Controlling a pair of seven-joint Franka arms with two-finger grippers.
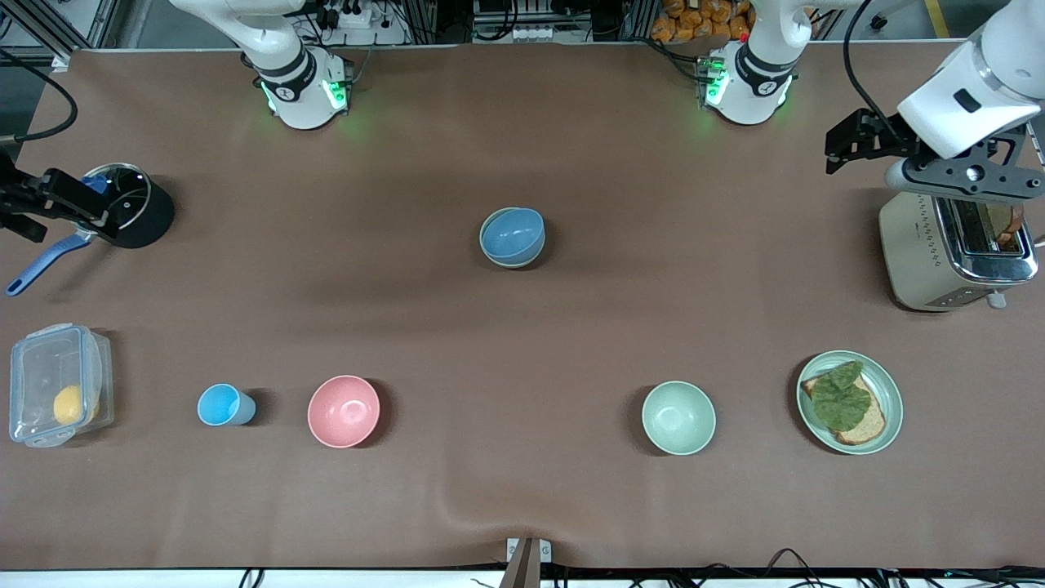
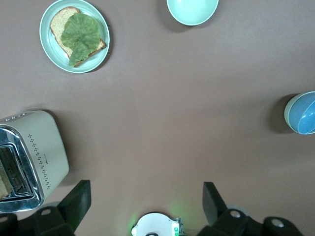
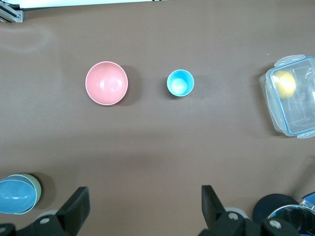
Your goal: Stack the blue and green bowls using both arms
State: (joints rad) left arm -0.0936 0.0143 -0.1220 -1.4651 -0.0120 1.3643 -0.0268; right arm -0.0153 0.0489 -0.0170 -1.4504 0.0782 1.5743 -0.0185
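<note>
Blue bowl [image 1: 513,234] nested in green bowl [image 1: 508,258] at mid-bench; both claws released and clear of them.

The matte sky-blue round bowl sits tilted inside the sage-green one, whose rim shows as a thin crescent on the side nearer the front camera. Bench [image 1: 522,147] surface is a dull brown mat, wrinkled at its near edge. Left claw [image 2: 146,202] hangs with fingers spread wide, over the chrome-topped cream-white toaster [image 1: 955,249] at the left arm's end. Right claw [image 3: 145,205] likewise spread, over the black glass-lidded pot [image 1: 131,204] at the right arm's end. Nearer the camera in a row: clear plastic box [image 1: 57,384], small light-blue cup [image 1: 222,405], pink bowl [image 1: 344,411], mint bowl [image 1: 678,417], and green plate [image 1: 891,400] with bread and a leaf.
</note>
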